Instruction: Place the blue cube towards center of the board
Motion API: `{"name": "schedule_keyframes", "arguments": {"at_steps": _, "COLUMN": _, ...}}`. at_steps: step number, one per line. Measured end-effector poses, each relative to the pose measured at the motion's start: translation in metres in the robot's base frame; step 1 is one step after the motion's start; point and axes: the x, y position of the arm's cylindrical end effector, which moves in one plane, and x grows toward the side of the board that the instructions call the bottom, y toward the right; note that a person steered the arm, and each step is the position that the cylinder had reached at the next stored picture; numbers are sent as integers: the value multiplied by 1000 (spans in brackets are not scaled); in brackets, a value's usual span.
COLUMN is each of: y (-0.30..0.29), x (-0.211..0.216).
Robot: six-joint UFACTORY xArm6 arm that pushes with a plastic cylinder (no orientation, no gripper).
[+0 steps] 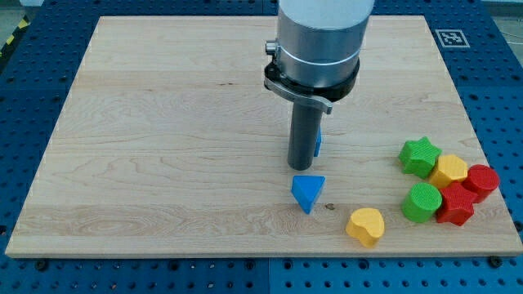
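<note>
Near edge, right of centre: yellow heart-shaped block [365, 226], lying alone, closest to the board's front rim.
Just left and slightly farther: blue triangular block [308, 193], pointed end toward the near side, apart from the heart.
Right side, near row: green round block [422, 202] touching a red star block [454, 205].
Right side, next row back: yellow block [449, 171], shape roughly hexagonal, and a red block [481, 181] at the far right of the cluster; exact shape of the red one hard to tell.
Right side, farthest of the cluster: green star block [419, 156], against the yellow one.
My tip [302, 168]: down on the wood just beyond the triangular block, a small gap between them; plain rod, nothing to open or close, nothing clamped.
Blue cube [317, 144]: mostly hidden behind the rod, only a sliver showing at its right edge; appears to sit right against the rod, near the board's middle.
Board [163, 122]: pale wood.
Surround: blue perforated table [498, 82].
</note>
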Motion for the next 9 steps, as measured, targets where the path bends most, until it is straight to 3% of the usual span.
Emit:
{"name": "schedule_keyframes", "arguments": {"at_steps": 3, "y": -11, "x": 0}}
{"name": "schedule_keyframes", "arguments": {"at_steps": 7, "y": 18, "x": -1}}
{"name": "schedule_keyframes", "arguments": {"at_steps": 9, "y": 18, "x": -30}}
